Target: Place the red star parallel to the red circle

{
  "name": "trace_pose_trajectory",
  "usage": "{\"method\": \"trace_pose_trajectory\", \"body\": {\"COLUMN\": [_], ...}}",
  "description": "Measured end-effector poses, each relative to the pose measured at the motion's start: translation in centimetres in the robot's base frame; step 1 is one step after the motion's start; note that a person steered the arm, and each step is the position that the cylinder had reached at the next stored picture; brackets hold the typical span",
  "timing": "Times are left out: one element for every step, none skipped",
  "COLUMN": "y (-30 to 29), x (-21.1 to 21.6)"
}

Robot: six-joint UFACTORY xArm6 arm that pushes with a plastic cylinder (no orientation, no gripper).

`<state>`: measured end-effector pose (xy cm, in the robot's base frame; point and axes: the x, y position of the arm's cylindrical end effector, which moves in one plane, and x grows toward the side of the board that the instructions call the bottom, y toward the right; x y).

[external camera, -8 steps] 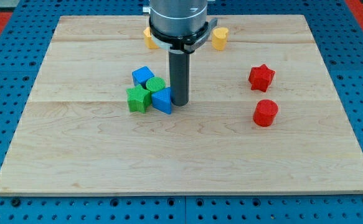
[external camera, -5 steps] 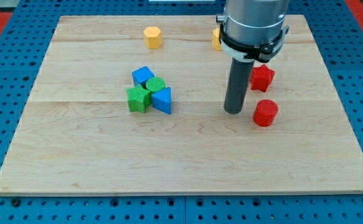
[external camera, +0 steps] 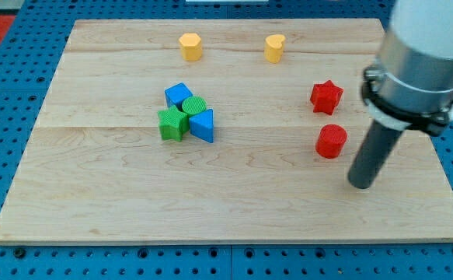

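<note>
Dark rod: my tip [external camera: 360, 185] has crossed from left of the red circle [external camera: 331, 141] to its lower right, touching nothing (holding nothing). Just above the circle sits the ridged red star [external camera: 325, 96], unmoved. Two reds, two yellows, two blues, two greens.

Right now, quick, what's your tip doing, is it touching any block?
My tip: touching nothing, down on the board toward the view's lower right of the red circle, apart from it; the red star is untouched.
</note>
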<state>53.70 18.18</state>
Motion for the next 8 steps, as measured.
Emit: {"method": "trace_pose_trajectory", "body": {"y": [0.0,1.6,-3.4,-4.8,-1.7,0.9,2.4,-4.5], "x": [0.0,-0.5,-6.0,-12.5,-12.2,-12.7,-14.7,-21.3]}}
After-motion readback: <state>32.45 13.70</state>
